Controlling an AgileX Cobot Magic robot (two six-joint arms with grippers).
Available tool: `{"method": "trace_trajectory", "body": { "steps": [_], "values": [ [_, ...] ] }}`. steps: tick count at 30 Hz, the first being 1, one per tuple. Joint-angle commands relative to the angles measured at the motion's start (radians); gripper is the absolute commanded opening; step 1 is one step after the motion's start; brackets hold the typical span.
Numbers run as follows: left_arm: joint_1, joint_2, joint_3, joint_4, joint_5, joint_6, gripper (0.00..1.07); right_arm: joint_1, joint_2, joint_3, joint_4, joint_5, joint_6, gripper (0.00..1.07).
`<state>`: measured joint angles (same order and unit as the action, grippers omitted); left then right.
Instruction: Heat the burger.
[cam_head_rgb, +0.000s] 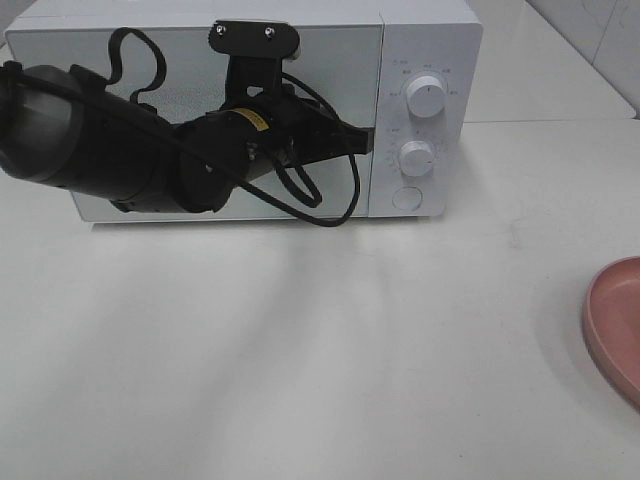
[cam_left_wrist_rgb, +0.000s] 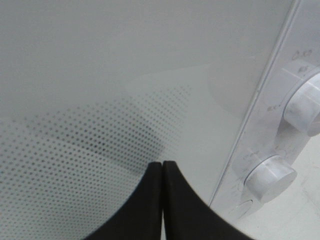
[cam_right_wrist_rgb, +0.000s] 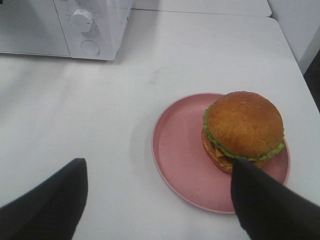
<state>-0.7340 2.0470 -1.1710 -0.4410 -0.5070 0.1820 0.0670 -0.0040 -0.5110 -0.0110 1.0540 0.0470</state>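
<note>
The left hand (cam_left_wrist_rgb: 162, 172) has its two black fingers pressed together with nothing between them, tips at the microwave (cam_head_rgb: 430, 30) door (cam_left_wrist_rgb: 125, 75), close to the door's edge beside the control panel. In the high view the left arm (cam_head_rgb: 120, 150) reaches in from 9 o'clock across the front of the door, its cables looping below it, and the fingertips end near the seam between door and panel. Whether the tips actually touch the glass cannot be told. The door looks closed. Two white knobs sit on the panel, upper knob (cam_head_rgb: 427, 97) above lower knob (cam_head_rgb: 416, 157), with a round button (cam_head_rgb: 407, 198) below them.

The right hand (cam_right_wrist_rgb: 160, 175) has its fingers spread wide apart and grips nothing; it hangs over the worktop (cam_head_rgb: 300, 350) above the plate (cam_right_wrist_rgb: 175, 145). One finger (cam_right_wrist_rgb: 50, 200) is over bare worktop; the other finger overlaps the plate's rim just beside the burger (cam_right_wrist_rgb: 243, 127).

The burger sits on the pink plate, off-centre, toward the rim away from the microwave. In the high view only an arc of the plate shows at 3 o'clock, well apart from the microwave at 12 o'clock; the burger is outside that view.
</note>
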Motion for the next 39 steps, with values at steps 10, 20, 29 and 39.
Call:
{"method": "trace_trajectory", "body": {
  "steps": [10,20,29,39],
  "values": [
    [0.030,-0.122,-0.026,0.050,0.401,0.003,0.00,-0.007,-0.026,0.001,0.000,-0.012,-0.011,0.76],
    [0.033,-0.233,-0.026,0.065,0.843,-0.001,0.85,-0.007,-0.026,0.001,0.000,-0.012,-0.011,0.76],
    [0.035,-0.351,-0.026,0.205,1.190,-0.007,1.00,-0.007,-0.026,0.001,0.000,-0.012,-0.011,0.76],
    [0.103,-0.439,-0.026,0.241,1.423,-0.033,1.00,-0.007,-0.026,0.001,0.000,-0.012,-0.011,0.76]
  ]
}}
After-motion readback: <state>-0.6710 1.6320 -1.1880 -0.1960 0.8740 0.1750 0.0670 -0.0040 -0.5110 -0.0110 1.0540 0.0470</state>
